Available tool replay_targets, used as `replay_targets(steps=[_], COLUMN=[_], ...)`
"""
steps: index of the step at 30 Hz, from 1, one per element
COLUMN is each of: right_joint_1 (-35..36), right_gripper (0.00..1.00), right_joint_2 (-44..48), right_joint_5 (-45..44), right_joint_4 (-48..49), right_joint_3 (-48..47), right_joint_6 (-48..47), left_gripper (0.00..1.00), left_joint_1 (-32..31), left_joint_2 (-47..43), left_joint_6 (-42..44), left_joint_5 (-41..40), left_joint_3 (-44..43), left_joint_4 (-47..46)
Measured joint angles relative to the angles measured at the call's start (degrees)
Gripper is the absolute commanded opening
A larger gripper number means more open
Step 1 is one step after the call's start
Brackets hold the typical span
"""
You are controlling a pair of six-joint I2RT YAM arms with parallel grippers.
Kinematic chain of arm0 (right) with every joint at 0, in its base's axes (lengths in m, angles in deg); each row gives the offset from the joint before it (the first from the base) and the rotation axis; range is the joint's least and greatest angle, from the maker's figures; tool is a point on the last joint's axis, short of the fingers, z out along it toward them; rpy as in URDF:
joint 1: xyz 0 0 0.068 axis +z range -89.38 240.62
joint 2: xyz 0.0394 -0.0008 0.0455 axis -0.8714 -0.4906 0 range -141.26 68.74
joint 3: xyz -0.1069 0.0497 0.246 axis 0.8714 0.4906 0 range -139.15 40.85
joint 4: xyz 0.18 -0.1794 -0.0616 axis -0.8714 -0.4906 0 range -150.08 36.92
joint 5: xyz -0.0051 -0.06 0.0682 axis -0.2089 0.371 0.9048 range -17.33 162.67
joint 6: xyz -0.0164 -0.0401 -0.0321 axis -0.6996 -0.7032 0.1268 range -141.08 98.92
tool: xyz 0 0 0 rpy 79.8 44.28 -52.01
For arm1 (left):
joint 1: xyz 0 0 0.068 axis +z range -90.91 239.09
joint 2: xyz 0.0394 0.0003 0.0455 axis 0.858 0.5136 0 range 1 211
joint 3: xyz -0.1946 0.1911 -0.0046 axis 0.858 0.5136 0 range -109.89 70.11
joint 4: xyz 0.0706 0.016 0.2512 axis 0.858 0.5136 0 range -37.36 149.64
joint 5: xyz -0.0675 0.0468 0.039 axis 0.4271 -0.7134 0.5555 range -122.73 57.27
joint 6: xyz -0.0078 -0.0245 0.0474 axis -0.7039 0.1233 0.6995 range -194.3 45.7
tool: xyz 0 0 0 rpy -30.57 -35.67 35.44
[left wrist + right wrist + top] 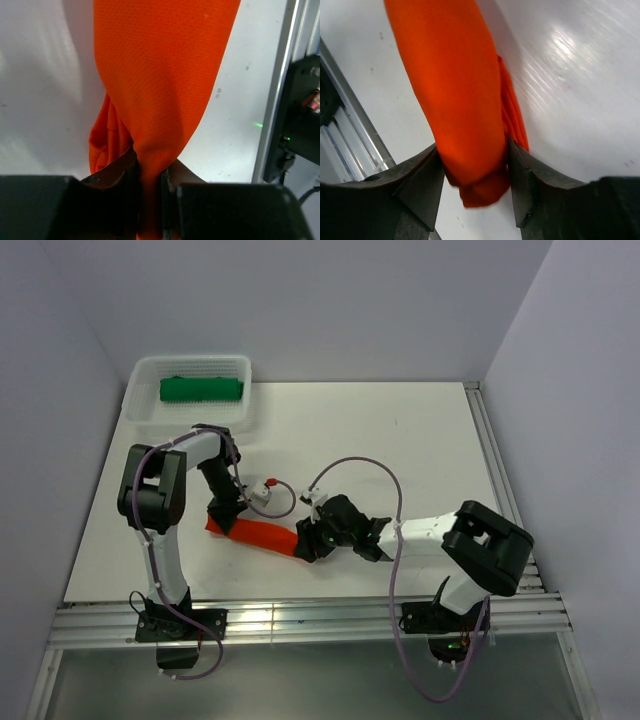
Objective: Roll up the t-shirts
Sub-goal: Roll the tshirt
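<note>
**Orange roll spanned between both grippers, near edge of table**

The orange t-shirt (262, 534) is lying as a tight, sausage-like roll on the white table (420, 440), towards its near edge and between the two arms; its long axis is running left to right, slightly skewed, with the left end sitting a little farther from the bases and the right end a little nearer them. In the left wrist view the roll is stretching straight away from the camera, narrowing to a wrung neck at the fingers, with a loose fold bulging on one side; in the right wrist view it is stretching away likewise, and its blunt, tucked end is sitting between the fingers.

The left gripper (222, 518) is pinching the left end; the jaws are standing narrow with cloth squeezed thin between them. The right gripper (305, 540) is straddling the right end; both fingers (422, 185) are touching the sides of the roll at its full width, and whether they are pressing or merely resting against it I cannot tell.

The green t-shirt (202, 389) is lying rolled inside the white mesh basket (140, 405) at the far left corner, well apart from the orange one; its long axis is also running left to right.
</note>
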Motion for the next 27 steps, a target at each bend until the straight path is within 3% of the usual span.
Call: replay_targets(steps=[3, 7, 9, 11, 17, 27], right_joint_1=[0.0, 0.1, 0.7, 2.1, 14.7, 30.1], right_gripper=[0.65, 0.87, 0.88, 1.0, 1.0, 0.95], right_joint_2=[3.7, 8.2, 11.2, 14.3, 19.0, 14.8], right_joint_5=[-2.5, -6.5, -9.8, -13.9, -28.6, -43.7], right_joint_4=[-4.9, -10.2, -12.7, -14.6, -18.9, -26.7], right_joint_3=[0.1, 0.1, 0.1, 0.1, -0.9, -8.4], right_joint_6=[-0.8, -2.1, -3.2, -4.5, -11.1, -19.5], left_gripper=[0.0, 0.0, 0.0, 0.0, 0.0, 0.0], left_joint_1=[-0.2, -0.6, -0.9, -1.1, -1.3, -1.4], left_joint_2=[0.7, 1.3, 1.5, 1.5, 1.5, 1.7], left_joint_6=[0.0, 0.0, 0.0, 0.0, 0.0, 0.0], left_joint_5=[-0.7, -1.8, -2.3, -2.7, -3.1, -3.5], left_joint_3=[0.0, 0.0, 0.0, 0.0, 0.2, 0.3], left_joint_4=[1.4, 2.6, 3.0, 3.1, 3.3, 3.7])
